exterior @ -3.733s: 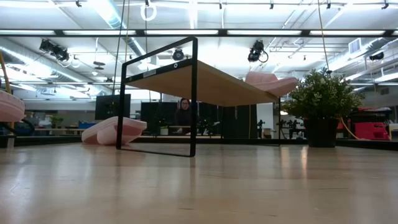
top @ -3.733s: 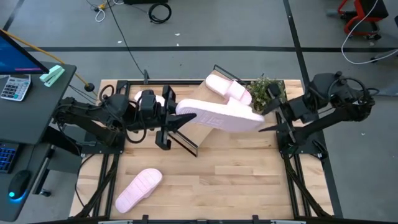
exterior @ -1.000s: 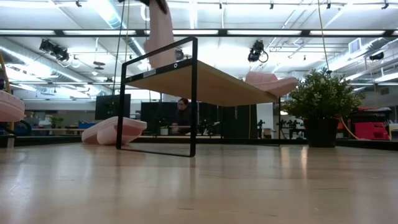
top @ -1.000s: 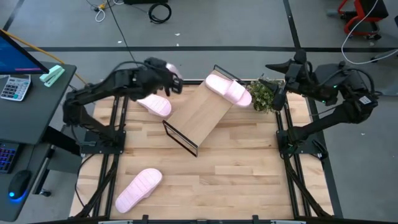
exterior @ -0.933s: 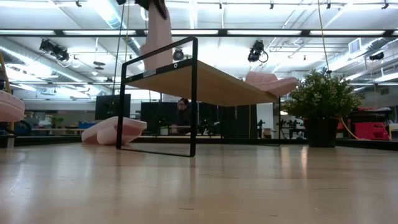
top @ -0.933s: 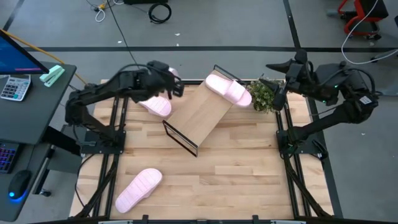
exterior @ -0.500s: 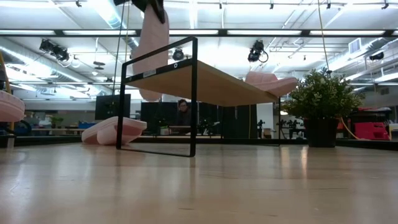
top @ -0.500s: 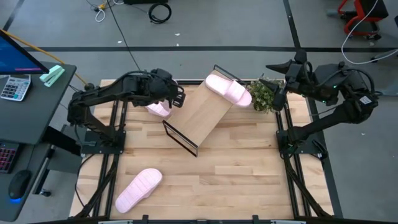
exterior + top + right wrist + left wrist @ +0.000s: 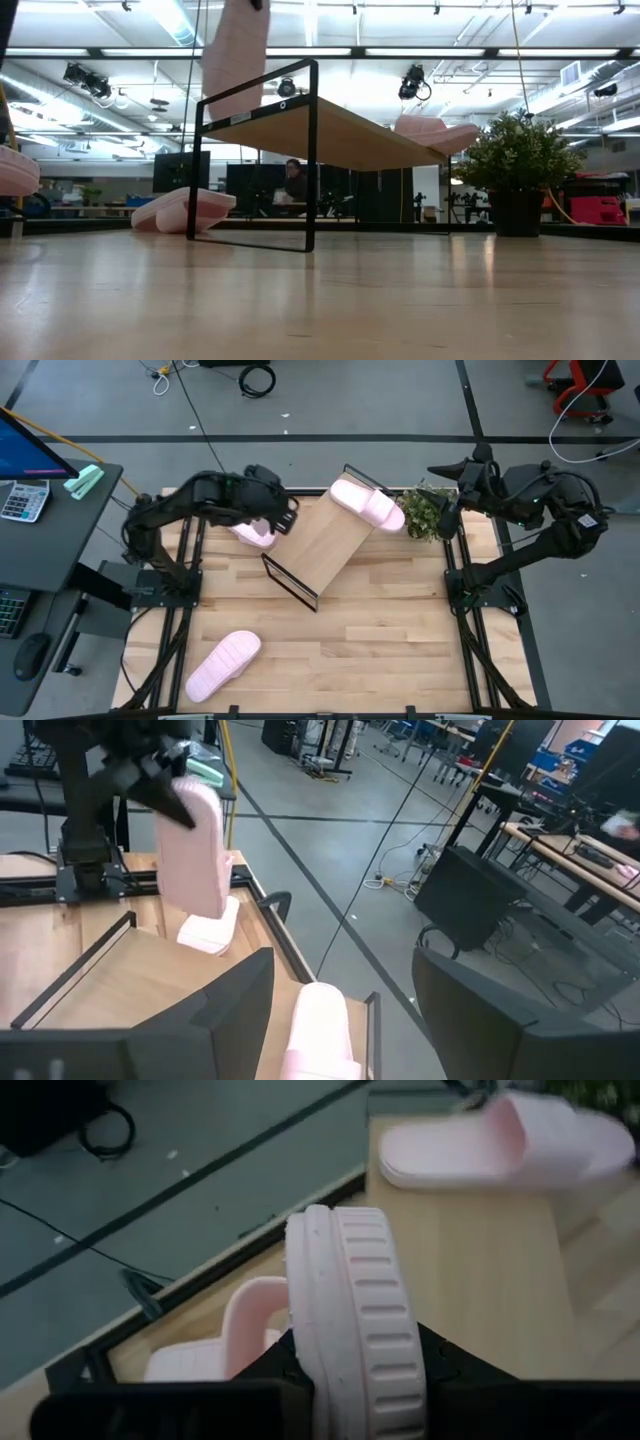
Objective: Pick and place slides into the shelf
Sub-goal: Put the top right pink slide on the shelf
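Now the left gripper has carried its slide down beside the shelf, clamped tight. It hangs on end; bumping the frame could knock it loose. The right gripper waits apart.

Both arms are matte black, built of slim jointed links with bulky rounded housings. The left gripper has broad, flat black fingers. The right gripper has wide, angular, dark ones.

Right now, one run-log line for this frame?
left gripper: shut on pale pink foam slide, hanging above wood-topped wire shelf | right gripper: open, raised by potted plant
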Robot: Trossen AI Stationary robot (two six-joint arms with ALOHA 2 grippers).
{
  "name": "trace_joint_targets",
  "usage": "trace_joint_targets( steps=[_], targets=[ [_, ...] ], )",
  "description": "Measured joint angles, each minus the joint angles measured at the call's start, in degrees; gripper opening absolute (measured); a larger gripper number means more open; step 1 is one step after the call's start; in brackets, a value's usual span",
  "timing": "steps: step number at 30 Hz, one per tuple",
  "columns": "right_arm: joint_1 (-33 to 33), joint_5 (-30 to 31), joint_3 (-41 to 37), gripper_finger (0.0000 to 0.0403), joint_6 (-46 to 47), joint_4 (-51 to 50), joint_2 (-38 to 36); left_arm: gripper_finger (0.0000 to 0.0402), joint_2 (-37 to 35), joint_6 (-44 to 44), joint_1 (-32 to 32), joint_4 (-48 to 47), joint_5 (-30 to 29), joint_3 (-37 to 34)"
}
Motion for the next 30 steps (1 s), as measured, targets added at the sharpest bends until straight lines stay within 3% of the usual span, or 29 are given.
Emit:
trace_joint_targets(
  steps=[12, 30],
  targets=[
    [0.0, -0.04, 0.0, 0.0244, 1.51, -0.11, 0.35, 0.0073, 10.01, 0.67, -2.39, -0.06, 1.05, 0.32],
    [0.0, -0.15, 0.0, 0.0244, 1.0, -0.11, 0.35, 0.0073, 10.89, -8.05, -7.46, -0.17, 2.22, 0.3]
  ],
)
